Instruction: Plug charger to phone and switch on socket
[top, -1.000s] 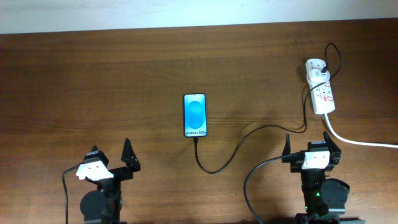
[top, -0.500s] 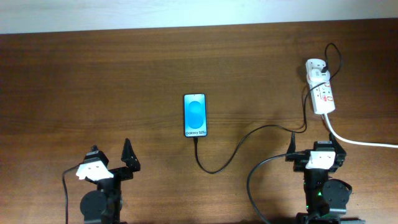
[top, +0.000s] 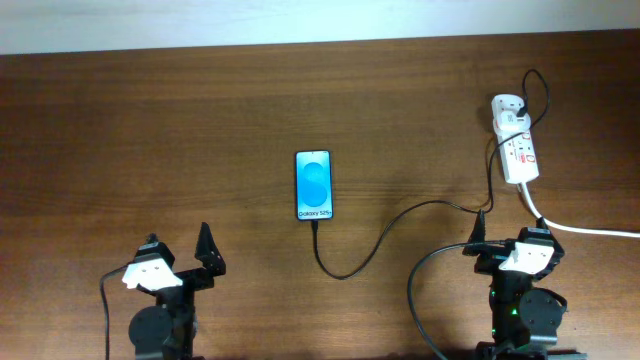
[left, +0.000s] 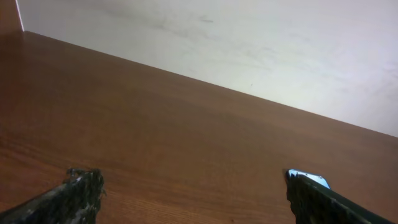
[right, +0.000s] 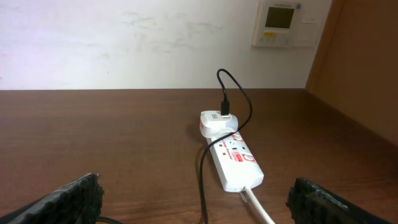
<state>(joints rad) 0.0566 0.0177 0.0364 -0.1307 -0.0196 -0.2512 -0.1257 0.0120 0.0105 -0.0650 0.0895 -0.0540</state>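
Note:
The phone (top: 313, 185) lies flat mid-table, blue screen up; its corner shows in the left wrist view (left: 308, 178). The charger (top: 375, 243) is a thin black cable. It runs from the phone's near edge, loops toward me, then goes right and up to a white plug in the socket (top: 516, 150). The socket also shows in the right wrist view (right: 233, 163), with the cable (right: 202, 171) beside it. My left gripper (top: 178, 246) (left: 199, 199) is open and empty, near-left of the phone. My right gripper (top: 511, 240) (right: 196, 202) is open and empty, just short of the socket.
The socket's thick white cord (top: 580, 228) (right: 258, 208) runs off to the right, past my right gripper. A black robot cable (top: 415, 290) curves beside the right arm's base. A wall with a thermostat (right: 280, 23) stands behind the table's far edge.
My right gripper has shifted a little to the right. The left arm, phone, cable and socket have not moved.

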